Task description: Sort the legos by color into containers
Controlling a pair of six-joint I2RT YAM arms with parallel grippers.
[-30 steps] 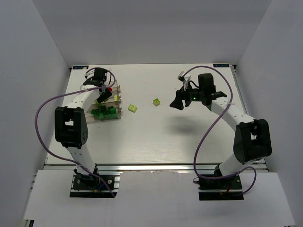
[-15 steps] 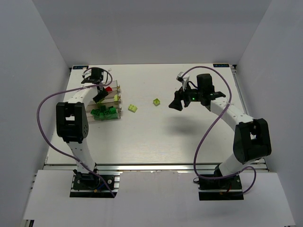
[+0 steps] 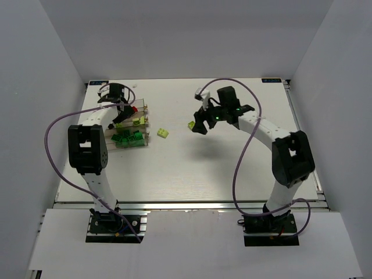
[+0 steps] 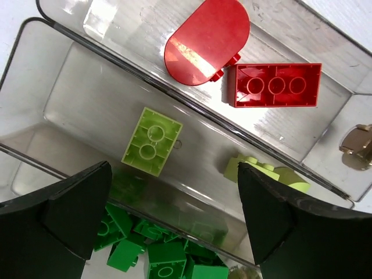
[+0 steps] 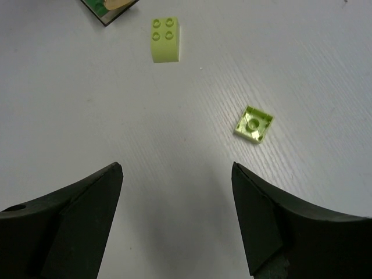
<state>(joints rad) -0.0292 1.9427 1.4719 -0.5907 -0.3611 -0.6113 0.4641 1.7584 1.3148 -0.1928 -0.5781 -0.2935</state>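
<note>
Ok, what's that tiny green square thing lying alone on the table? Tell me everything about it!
It's a small lime-green Lego plate, square, flat, shiny plastic, with one round ring in the middle. It lies on the white table, turned cornerwise in the right wrist view. Nothing touches it. The four-stud lime brick sits apart from it, and the open right claw hovers short of it.

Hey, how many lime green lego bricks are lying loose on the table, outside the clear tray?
2. A four-stud lime-green plastic brick lies nearer the clear plastic tray. A small square lime-green piece lies just ahead of the right gripper. Others may be hidden.
</note>
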